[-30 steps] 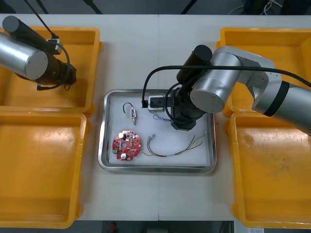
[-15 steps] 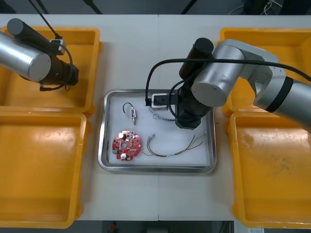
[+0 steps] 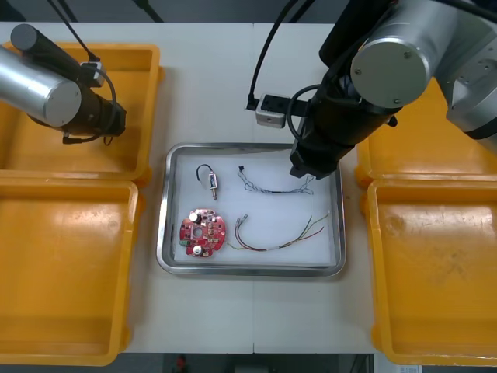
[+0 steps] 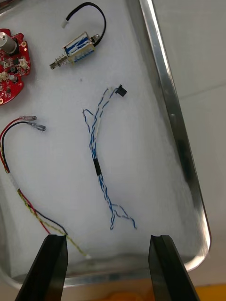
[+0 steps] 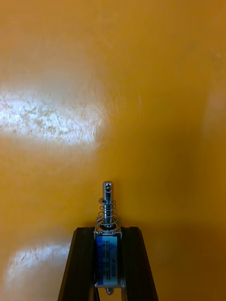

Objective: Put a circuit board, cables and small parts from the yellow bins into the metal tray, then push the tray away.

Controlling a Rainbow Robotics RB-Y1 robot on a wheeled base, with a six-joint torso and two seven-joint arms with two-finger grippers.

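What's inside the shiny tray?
A red circuit board, a small metal part, a blue and white cable and a red and yellow cable. The right hand, open, covers the far right corner from above. The left hand holds another metal part down in a yellow bin.

Your left tool (image 5: 108, 231) is clamped on a small metal part (image 5: 108, 209); spring and pin end jut out past the tool; yellow bin (image 5: 146, 94) floor beyond, with glare patches.

An electronics workshop or lab is suggested: a light bench (image 3: 210, 93) is flanked by yellow bins (image 3: 70, 272), and a circuit board (image 3: 203, 233) and cables (image 4: 97, 165) are laid in a metal tray (image 3: 272, 206).
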